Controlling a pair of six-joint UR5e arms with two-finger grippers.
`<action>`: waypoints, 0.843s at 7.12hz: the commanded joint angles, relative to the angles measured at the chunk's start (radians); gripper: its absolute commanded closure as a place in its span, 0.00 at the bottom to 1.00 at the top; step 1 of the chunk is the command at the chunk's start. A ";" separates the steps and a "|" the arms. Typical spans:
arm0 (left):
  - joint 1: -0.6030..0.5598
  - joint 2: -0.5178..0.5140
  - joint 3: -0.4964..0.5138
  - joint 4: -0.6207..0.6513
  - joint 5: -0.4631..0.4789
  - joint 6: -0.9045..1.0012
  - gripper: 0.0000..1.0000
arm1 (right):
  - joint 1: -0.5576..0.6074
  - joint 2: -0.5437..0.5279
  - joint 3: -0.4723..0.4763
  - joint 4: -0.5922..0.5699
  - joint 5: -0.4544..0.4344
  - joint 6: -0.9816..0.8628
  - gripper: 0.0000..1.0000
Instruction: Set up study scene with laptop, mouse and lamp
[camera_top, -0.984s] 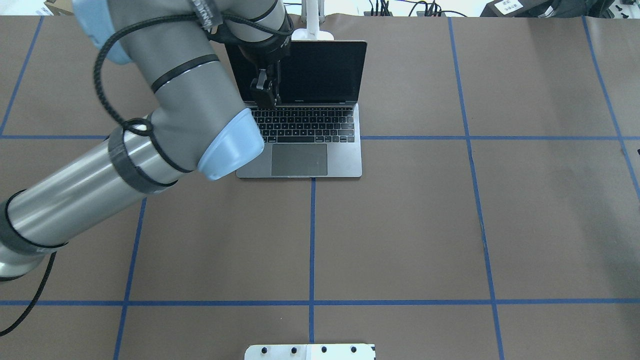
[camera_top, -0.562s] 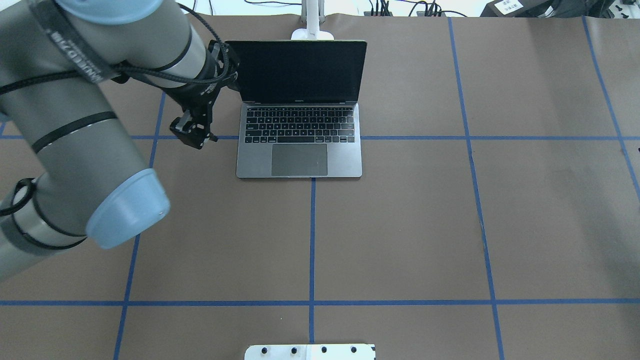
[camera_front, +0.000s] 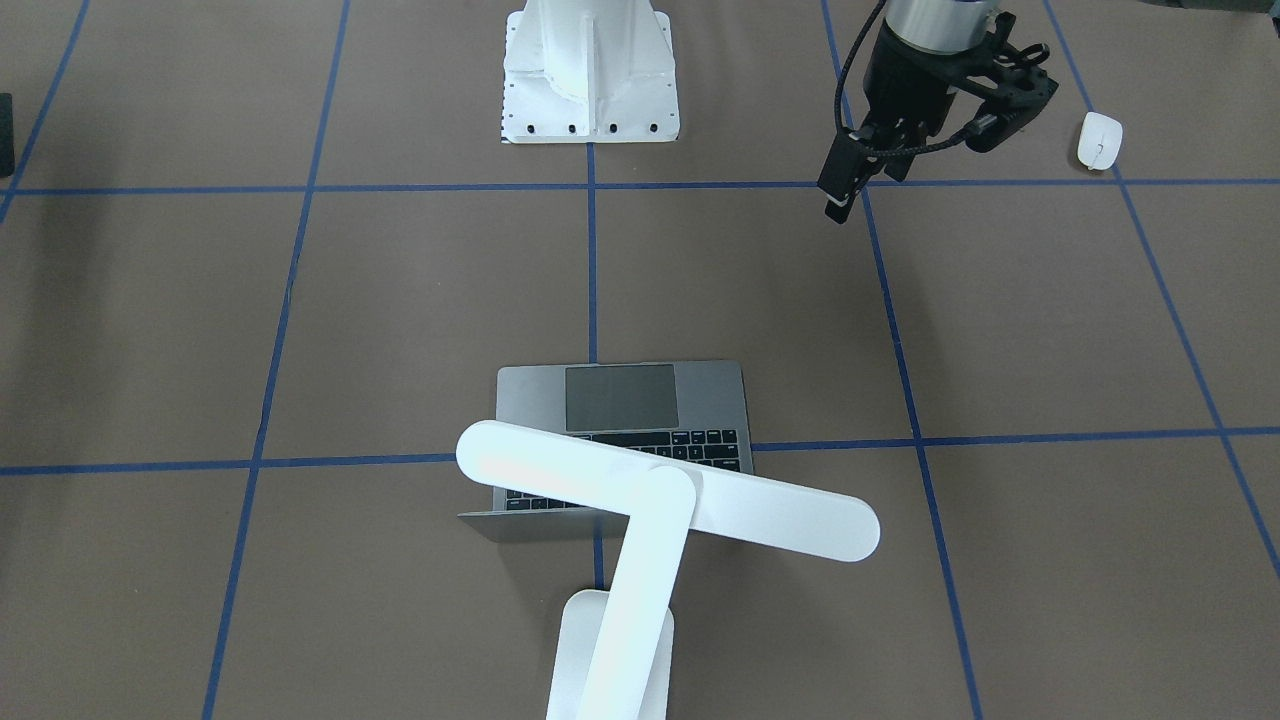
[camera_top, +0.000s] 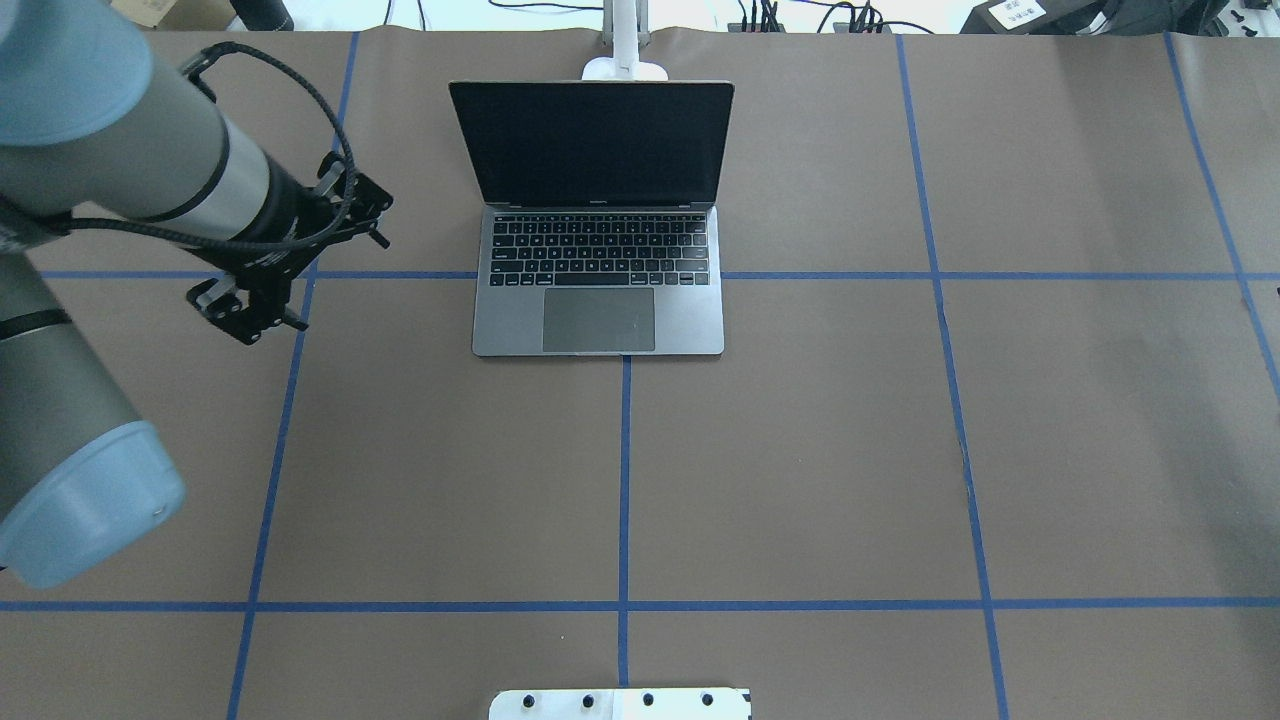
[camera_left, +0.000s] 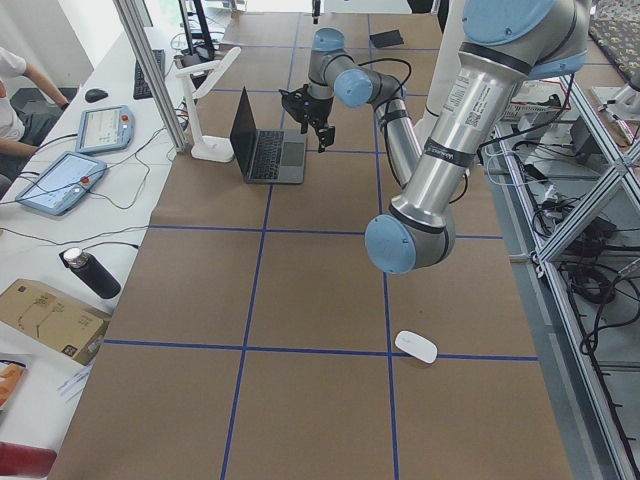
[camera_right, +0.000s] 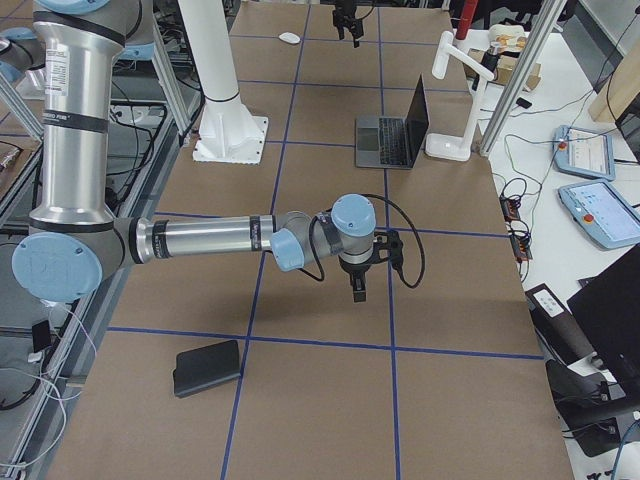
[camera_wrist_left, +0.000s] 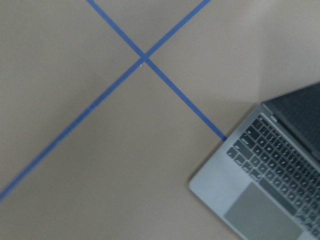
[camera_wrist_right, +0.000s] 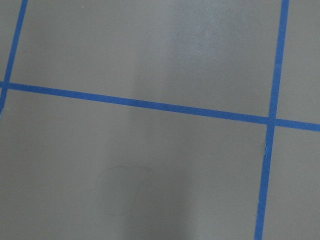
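Brown matte paper covers the one long table (camera_top: 800, 450), ruled into large rectangles by thin blue tape lines (camera_top: 624, 480). Two jointed arms of grey metal tube with pale blue caps work over it. The left arm (camera_top: 110, 130) reaches over the left half. Its black left gripper (camera_front: 836, 205) hovers above the paper between the laptop and the mouse, and its fingers are wide apart with nothing between them. The right arm (camera_right: 200, 240) stretches over the right half, well apart from the laptop. Its right gripper (camera_right: 357, 292) points down at bare paper close to a tape crossing; its fingers are wide apart.

One white bolted pedestal (camera_front: 590, 70), a flat plate under an upright column, stands at the near middle edge.

One lamp (camera_front: 640, 560), all white and smooth, stands at the far middle edge just behind the laptop. It has a rounded rectangular base, a slanted flat arm, and a long flat head with rounded ends that reaches over the laptop's lid and back keys.

One laptop (camera_top: 690, 320) of slim grey metal sits open at the far middle. Its dark screen is upright, and its black keys and large grey trackpad face the near side.

One flat black mat (camera_right: 207, 367) with rounded corners lies near the right end.

One mouse (camera_front: 1098, 140), small, white, glossy and oval, lies on the near left part of the table, well apart from the laptop.
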 joint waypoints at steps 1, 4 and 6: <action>-0.085 0.094 -0.008 -0.006 -0.029 0.370 0.00 | 0.000 -0.053 0.050 0.000 -0.007 0.039 0.01; -0.376 0.199 0.076 -0.008 -0.313 0.935 0.00 | 0.000 -0.219 0.107 0.031 -0.024 -0.179 0.01; -0.459 0.246 0.136 -0.008 -0.358 1.206 0.00 | 0.000 -0.250 0.046 0.028 -0.010 -0.467 0.01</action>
